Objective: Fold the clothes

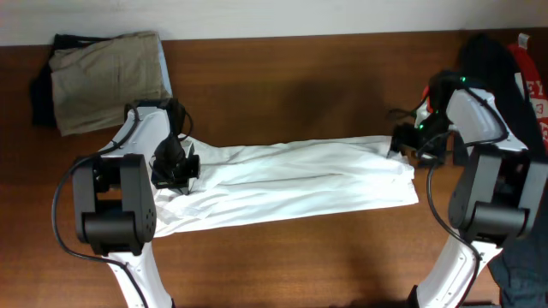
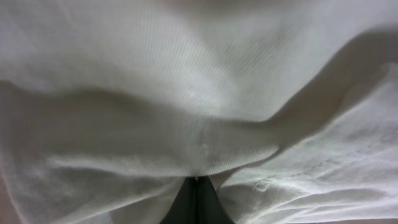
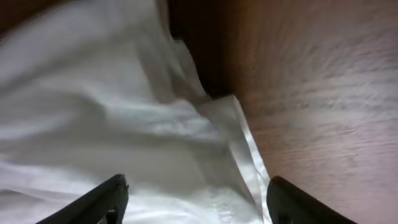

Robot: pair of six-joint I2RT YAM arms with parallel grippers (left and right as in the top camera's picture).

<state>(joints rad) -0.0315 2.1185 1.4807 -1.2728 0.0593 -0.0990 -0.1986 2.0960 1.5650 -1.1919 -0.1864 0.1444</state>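
Note:
The white T-shirt (image 1: 300, 181) lies folded into a long band across the middle of the wooden table. My left gripper (image 1: 175, 167) sits at its left end, jaws shut on a fold of the white fabric (image 2: 199, 143), which fills the left wrist view. My right gripper (image 1: 409, 141) hovers over the shirt's right end, jaws (image 3: 196, 199) open and wide apart, with the shirt's hemmed corner (image 3: 230, 124) between and ahead of them. Loose black and red garments (image 1: 514, 68) lie at the far right edge.
A folded khaki-beige garment (image 1: 107, 77) lies on a dark one at the back left corner. Bare brown table (image 1: 325, 257) shows in front of and behind the shirt. A dark garment (image 1: 527, 265) hangs at the front right.

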